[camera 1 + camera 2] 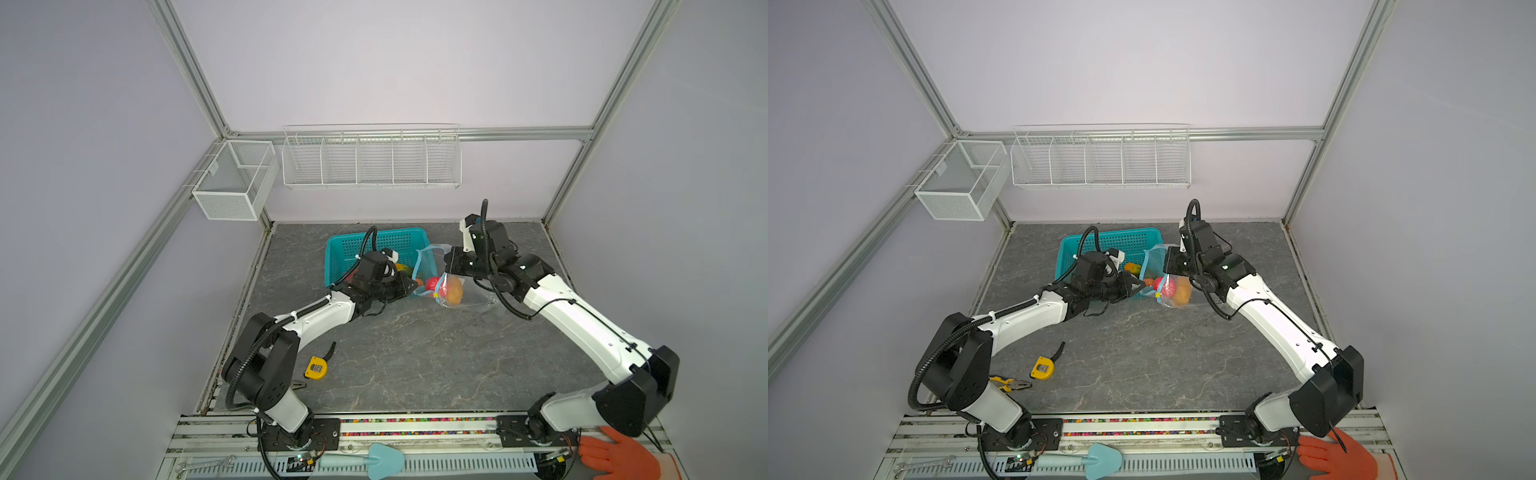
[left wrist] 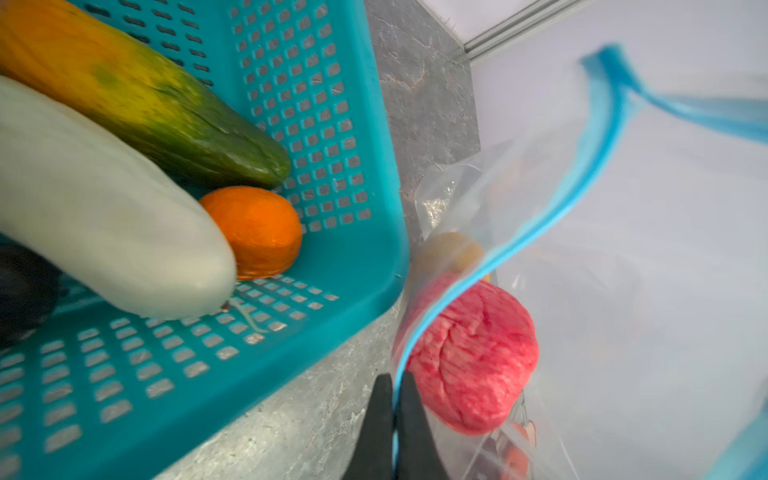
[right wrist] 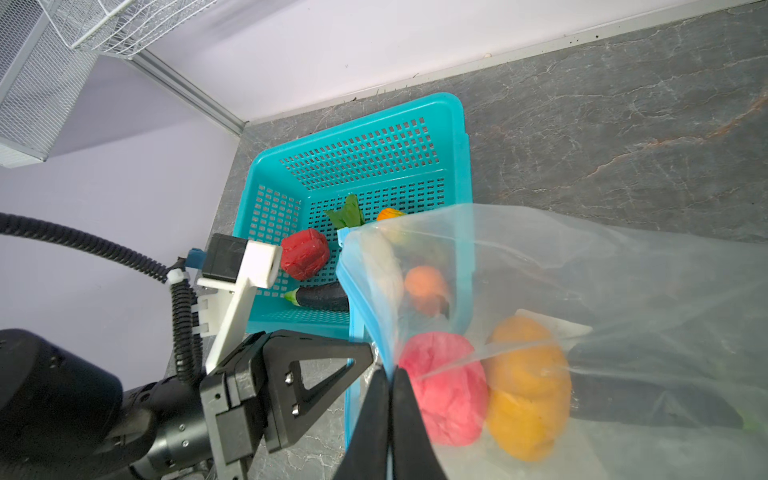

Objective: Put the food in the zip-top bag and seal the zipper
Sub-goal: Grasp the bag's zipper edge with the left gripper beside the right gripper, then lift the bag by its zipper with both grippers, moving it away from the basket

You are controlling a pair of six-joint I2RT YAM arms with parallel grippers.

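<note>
Left gripper (image 2: 397,378): black fingers pressed together, pinching the zipper (image 2: 611,120), whose light-blue strip runs straight between them. Right gripper (image 3: 390,372): likewise closed on the strip, close by the left one. Zip-top bag (image 3: 623,270): mouth lifted and gaping toward the teal basket (image 3: 361,166) just beside it at the back of the table, body slumped on the surface. Contents: a pink piece (image 3: 444,386) and orange-yellow pieces (image 3: 528,374). Not yet bagged, in the basket: a red piece (image 3: 305,253), a dark aubergine (image 3: 324,297), a white radish (image 2: 104,208), a green-and-orange gourd (image 2: 166,104), an orange (image 2: 257,232). Handling, as judged: film thin, limp, slick, likely to slide out of a pinch. The strip is the firmest part and the sensible hold. Toy food looks light and smooth, with long pieces best taken across the middle. Surface: grey marbled tabletop (image 1: 415,353), flat, with a yellow tape measure (image 1: 316,368) near the left arm's base. Room: pale lilac walls, aluminium frame, white wire racks (image 1: 370,158) on the back wall.
</note>
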